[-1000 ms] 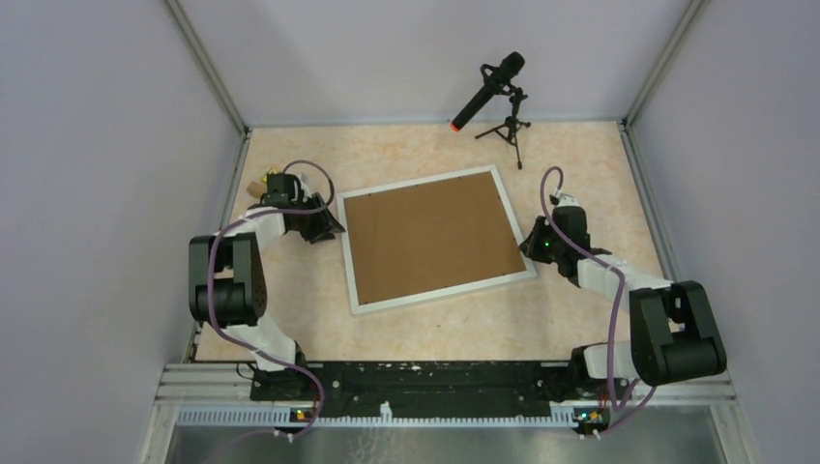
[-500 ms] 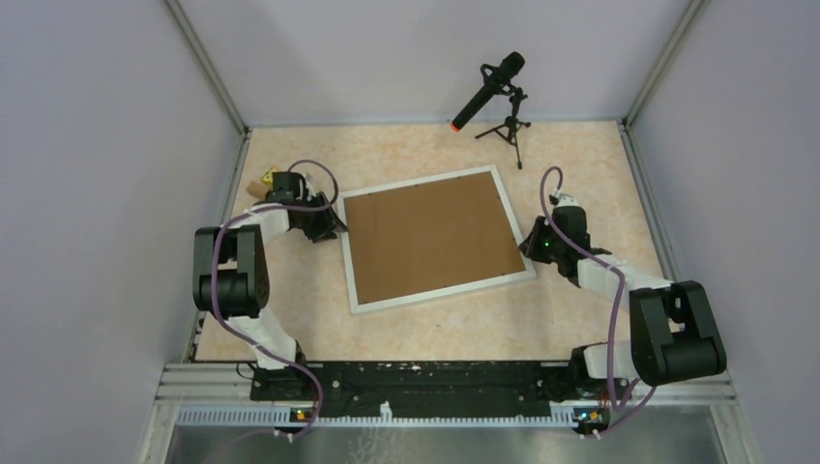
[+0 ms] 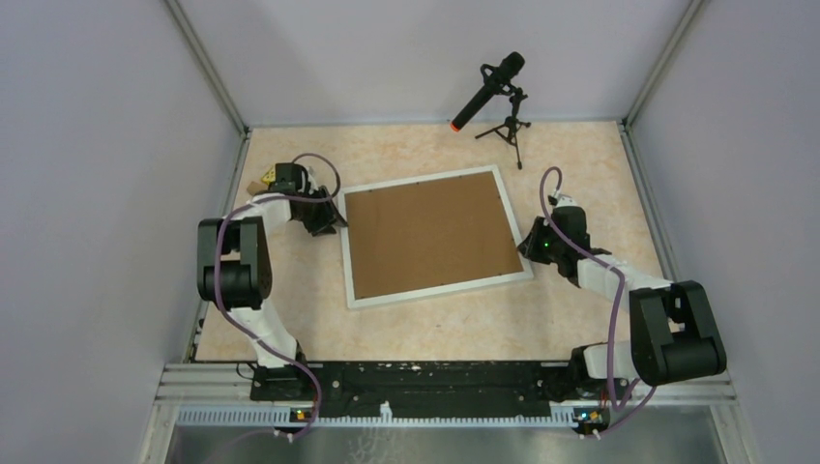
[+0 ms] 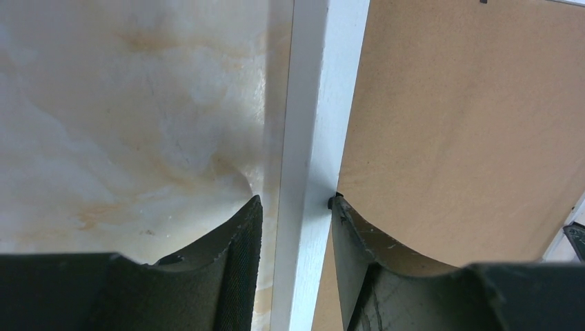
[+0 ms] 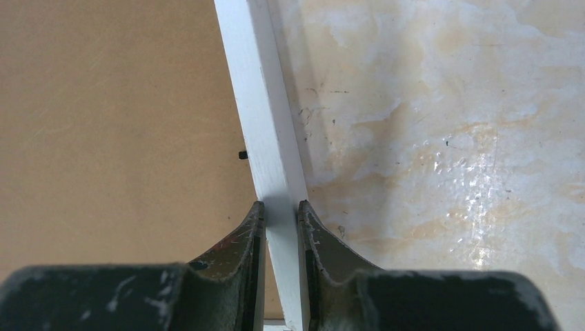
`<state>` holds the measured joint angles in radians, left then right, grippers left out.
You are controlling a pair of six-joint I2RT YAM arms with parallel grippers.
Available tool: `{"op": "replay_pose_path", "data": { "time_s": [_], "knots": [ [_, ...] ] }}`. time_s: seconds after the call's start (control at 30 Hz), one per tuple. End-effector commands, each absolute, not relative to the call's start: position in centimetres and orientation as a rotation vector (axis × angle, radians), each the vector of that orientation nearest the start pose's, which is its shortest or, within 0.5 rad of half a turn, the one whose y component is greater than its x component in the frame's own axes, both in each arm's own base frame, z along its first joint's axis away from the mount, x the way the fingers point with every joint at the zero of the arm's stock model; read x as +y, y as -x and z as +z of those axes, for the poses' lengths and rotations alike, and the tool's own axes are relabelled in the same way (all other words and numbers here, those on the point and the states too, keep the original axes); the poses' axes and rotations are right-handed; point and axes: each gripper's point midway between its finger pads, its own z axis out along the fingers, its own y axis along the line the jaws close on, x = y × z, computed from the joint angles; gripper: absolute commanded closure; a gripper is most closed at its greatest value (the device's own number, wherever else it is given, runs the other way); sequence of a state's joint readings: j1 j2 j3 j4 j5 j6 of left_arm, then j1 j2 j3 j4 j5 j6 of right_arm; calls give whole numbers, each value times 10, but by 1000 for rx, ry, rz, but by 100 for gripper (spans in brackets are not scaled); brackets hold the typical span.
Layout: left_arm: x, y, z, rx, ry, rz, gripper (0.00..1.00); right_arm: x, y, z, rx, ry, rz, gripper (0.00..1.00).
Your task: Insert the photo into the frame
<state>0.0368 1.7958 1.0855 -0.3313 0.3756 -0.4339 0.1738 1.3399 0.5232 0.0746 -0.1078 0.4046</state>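
One thin white frame (image 3: 441,289), lying flat, brown backing board (image 3: 428,232) upward

The frame (image 4: 314,138) has a white painted moulding, smooth, with a soft satin look. The backing board (image 4: 469,124) inside it looks like brown fibreboard, matt, with fine pale scratches. The table (image 5: 441,124) has a cream and orange marble-like top; it is glossy and shines on the right side. The fingers (image 5: 241,255) of the right gripper (image 5: 279,210) look like dark hard plastic, finely textured on the inner face, with white scuff marks. The microphone (image 3: 488,89) at the far side is matt black.
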Motion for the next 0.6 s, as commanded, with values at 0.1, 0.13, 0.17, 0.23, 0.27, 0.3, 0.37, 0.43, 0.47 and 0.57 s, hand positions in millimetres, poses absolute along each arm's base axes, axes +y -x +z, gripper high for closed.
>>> {"op": "replay_pose_path", "data": {
  "time_s": [0.1,0.13,0.17,0.23,0.27,0.3,0.37,0.43,0.47,0.57],
  "knots": [
    [-57,-395,18,2692,405,-456,52,98,-298,24,2404,-200,455,100],
    [-56,-396,17,2702,398,-440,52,99,-298,24,2404,-199,457,100],
    [-59,-398,17,2713,375,-422,52,99,-298,24,2403,-199,458,100],
    [-65,-400,15,2744,322,-370,52,99,-297,24,2405,-198,461,100],
    [-65,-402,14,2756,298,-338,52,99,-298,24,2404,-196,462,100],
    [-65,-402,12,2775,274,-305,52,100,-297,24,2404,-195,463,100],
    [-67,-402,6,2809,243,-254,52,100,-297,24,2404,-193,466,100],
    [-67,-403,3,2828,216,-213,53,100,-297,24,2405,-192,468,100],
    [-65,-402,0,2842,202,-186,53,101,-297,25,2404,-191,471,100],
    [-59,-402,-3,2871,144,-62,53,101,-297,24,2405,-191,472,100]
  ]
}}
